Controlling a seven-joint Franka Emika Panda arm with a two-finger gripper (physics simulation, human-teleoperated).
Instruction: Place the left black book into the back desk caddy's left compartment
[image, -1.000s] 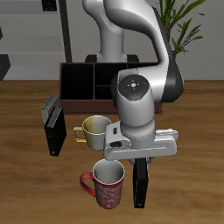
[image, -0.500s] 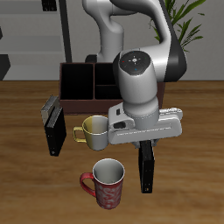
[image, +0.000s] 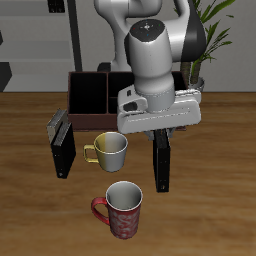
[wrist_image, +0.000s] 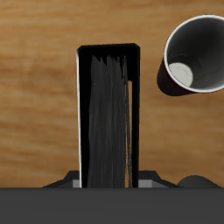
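My gripper (image: 160, 128) is shut on the left black book (image: 161, 162) and holds it upright in the air, above the table and beside the mugs. In the wrist view the book (wrist_image: 107, 114) hangs between the fingers (wrist_image: 77, 180), with its page edges showing. The back desk caddy (image: 88, 75), a dark reddish-brown box, stands at the table's back, partly hidden behind my arm. Its end section with black inner walls (image: 90, 95) is open. The caddy is farther back than the gripper and off to one side.
A second black book (image: 62, 152) stands near a small dark rack (image: 58, 125). A grey mug with a yellow handle (image: 109, 148) stands mid-table. A red mug (image: 122, 208) stands nearer the front edge and also shows in the wrist view (wrist_image: 197, 54).
The gripper has risen and moved toward the table's back with the black book in it. The mugs and the other book have not moved.
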